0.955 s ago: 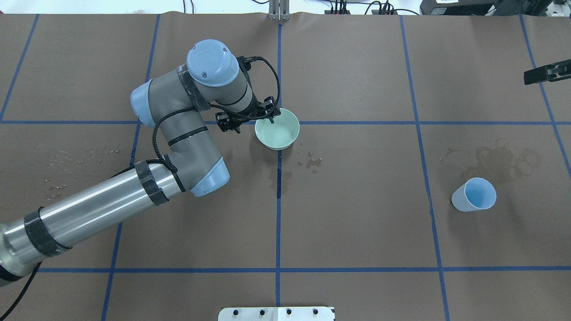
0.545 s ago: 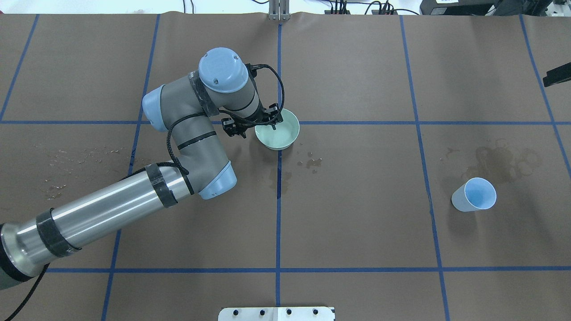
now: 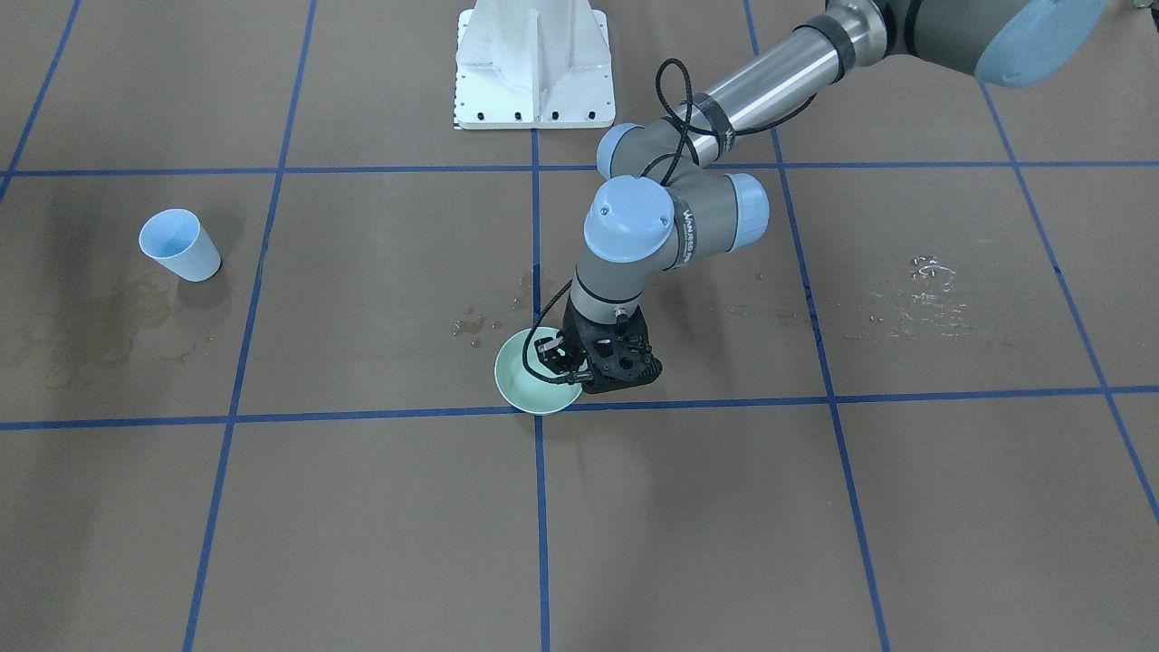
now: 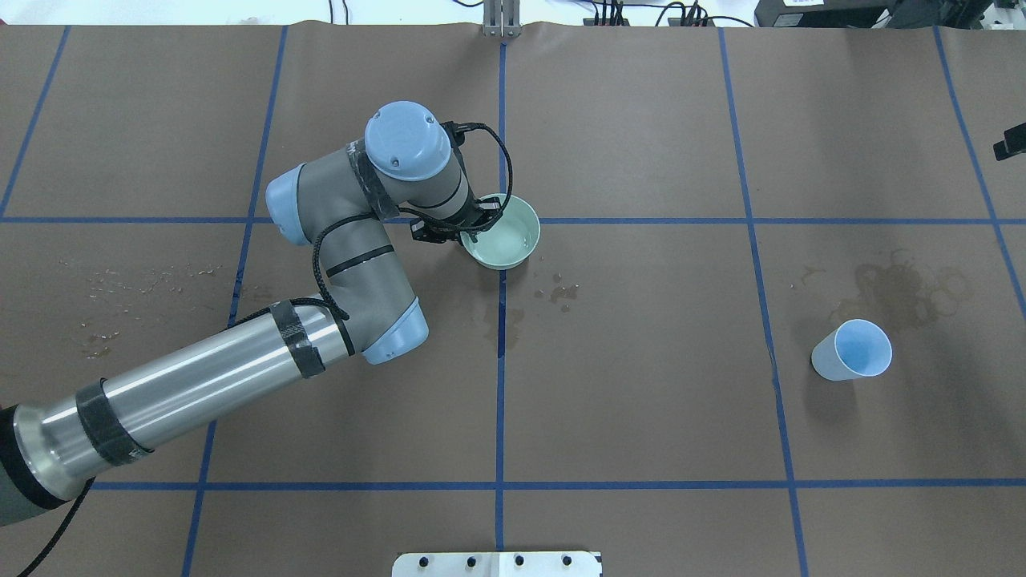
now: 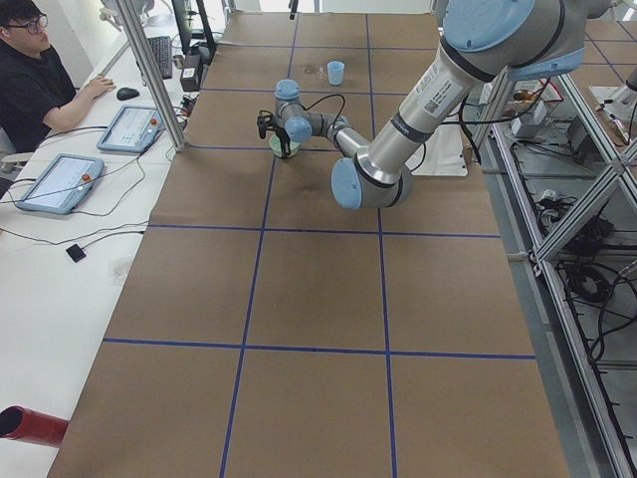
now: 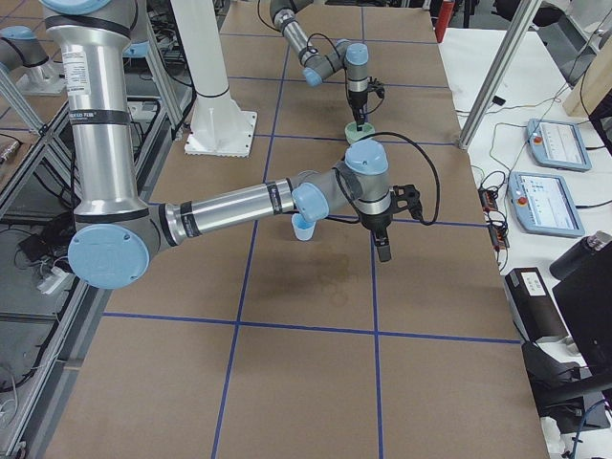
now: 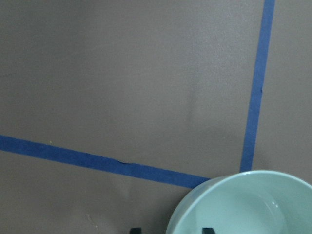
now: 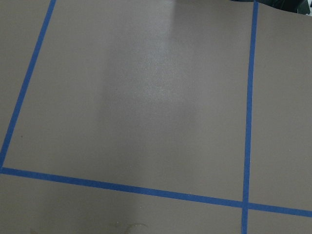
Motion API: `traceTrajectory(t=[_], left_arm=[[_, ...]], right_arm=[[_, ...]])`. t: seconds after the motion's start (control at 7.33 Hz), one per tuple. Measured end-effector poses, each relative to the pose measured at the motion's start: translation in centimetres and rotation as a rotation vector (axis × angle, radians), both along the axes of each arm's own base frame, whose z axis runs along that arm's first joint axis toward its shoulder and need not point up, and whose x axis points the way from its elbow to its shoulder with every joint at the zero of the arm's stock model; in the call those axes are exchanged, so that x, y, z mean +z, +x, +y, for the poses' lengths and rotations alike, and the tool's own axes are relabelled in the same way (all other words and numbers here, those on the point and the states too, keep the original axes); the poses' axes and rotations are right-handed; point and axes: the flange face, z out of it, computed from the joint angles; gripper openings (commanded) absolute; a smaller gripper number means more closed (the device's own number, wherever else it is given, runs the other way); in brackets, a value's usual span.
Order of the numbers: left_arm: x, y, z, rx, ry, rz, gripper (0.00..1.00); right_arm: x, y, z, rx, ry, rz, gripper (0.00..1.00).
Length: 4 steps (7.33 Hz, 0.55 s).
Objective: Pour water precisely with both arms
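Water (image 4: 505,238) sits unpoured in the bowl (image 4: 535,232) at mid-surface (image 4: 641,401), the left claw (image 4: 474,227) closing on its rim; the cup (image 4: 851,350) stands well apart, the right claw (image 6: 383,251) unreadable, and lifting and pouring apparently all remain.

Matt brown paper (image 4: 641,385), smooth bowl (image 4: 517,239), shiny metal left arm (image 4: 200,377).

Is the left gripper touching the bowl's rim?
Cannot tell. In the left wrist view the left gripper straddles the bowl rim, jaws apart; contact falls below the frame.
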Motion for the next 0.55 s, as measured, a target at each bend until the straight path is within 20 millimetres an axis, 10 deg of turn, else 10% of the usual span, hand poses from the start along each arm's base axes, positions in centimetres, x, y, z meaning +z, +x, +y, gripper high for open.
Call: traceTrajectory(t=[0.55], left_arm=[[-3.9, -5.4, -3.0, 0.017, -0.051, 0.039, 0.0]], right_arm=[[3.3, 1.2, -0.3, -0.056, -0.021, -0.011, 0.99]])
